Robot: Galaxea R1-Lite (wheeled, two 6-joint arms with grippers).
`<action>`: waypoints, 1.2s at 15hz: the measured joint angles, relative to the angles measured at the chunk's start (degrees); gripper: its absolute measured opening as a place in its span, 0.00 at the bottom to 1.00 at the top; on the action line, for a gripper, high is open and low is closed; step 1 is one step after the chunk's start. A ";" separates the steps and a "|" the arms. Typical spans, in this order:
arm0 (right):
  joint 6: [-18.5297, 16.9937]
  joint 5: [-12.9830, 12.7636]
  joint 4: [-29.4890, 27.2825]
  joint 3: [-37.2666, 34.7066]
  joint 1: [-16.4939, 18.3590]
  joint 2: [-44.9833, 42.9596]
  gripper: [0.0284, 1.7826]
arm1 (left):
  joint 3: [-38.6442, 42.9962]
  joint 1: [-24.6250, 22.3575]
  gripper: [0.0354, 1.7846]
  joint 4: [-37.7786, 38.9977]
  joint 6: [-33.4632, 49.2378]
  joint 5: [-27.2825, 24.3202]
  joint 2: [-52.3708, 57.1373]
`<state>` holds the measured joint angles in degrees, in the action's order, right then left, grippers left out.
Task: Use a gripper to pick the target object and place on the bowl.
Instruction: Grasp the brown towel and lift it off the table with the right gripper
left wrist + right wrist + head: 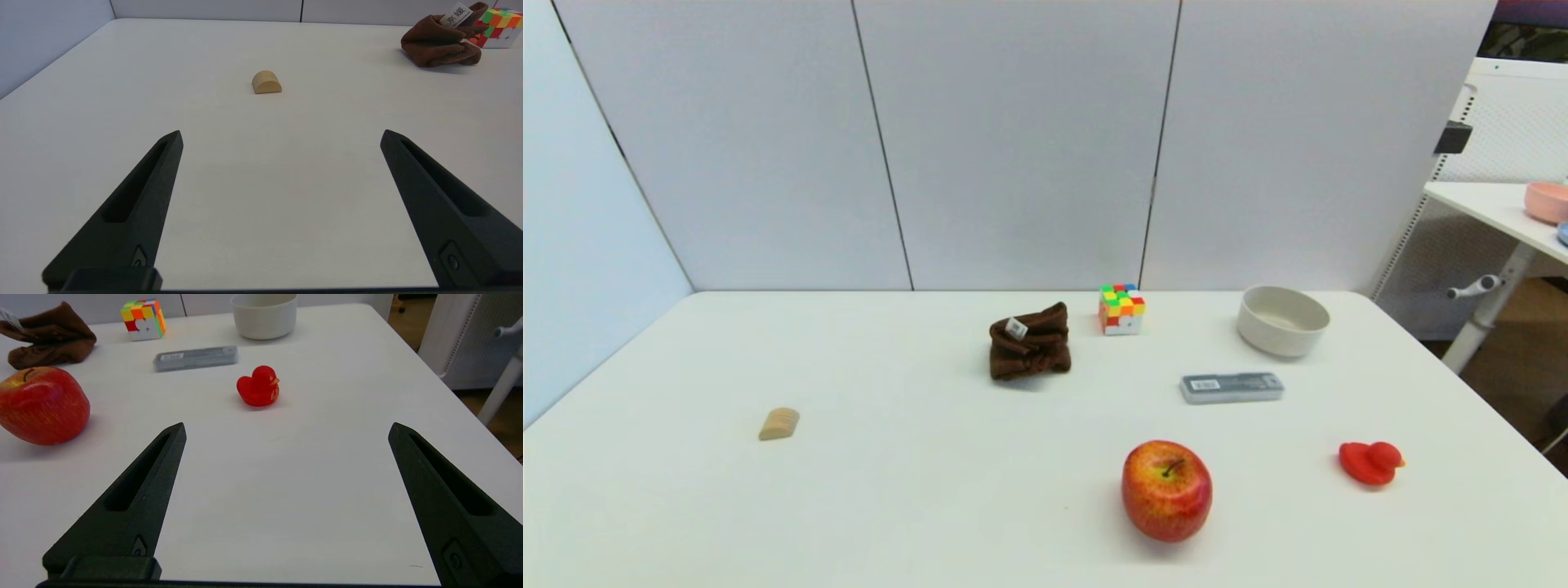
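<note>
- The left gripper (pixel 282 134) is hovering low over the table (pixel 890 490), fingers spread wide, gripping nothing.
- The brown cloth bundle (pixel 1029 341) is lying mid-table, just left of a colour cube (pixel 1121 309).
- The off-white bowl (pixel 1283 320) is sitting far right.
- The right gripper (pixel 286 428) is gaping wide, carrying nothing.

Pink bowl (pixel 1548 202) cut by head view's edge
</note>
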<state>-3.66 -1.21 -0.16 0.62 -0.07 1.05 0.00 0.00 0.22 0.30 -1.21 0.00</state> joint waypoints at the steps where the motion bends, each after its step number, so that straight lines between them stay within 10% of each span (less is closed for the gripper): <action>1: -0.15 -0.05 -0.02 1.61 0.00 1.16 0.96 | 0.00 0.00 0.96 0.00 0.00 0.00 0.00; 8: 1.05 1.48 -0.88 23.99 -1.24 24.86 0.96 | 0.00 0.00 0.96 0.02 0.02 0.00 0.00; 18: 17.98 8.45 -0.28 52.80 -14.01 74.94 0.96 | 0.00 0.00 0.96 0.00 0.02 -0.02 0.00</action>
<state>14.32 7.24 -0.44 53.42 -14.08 75.98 0.00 0.00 0.22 0.33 -1.23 0.00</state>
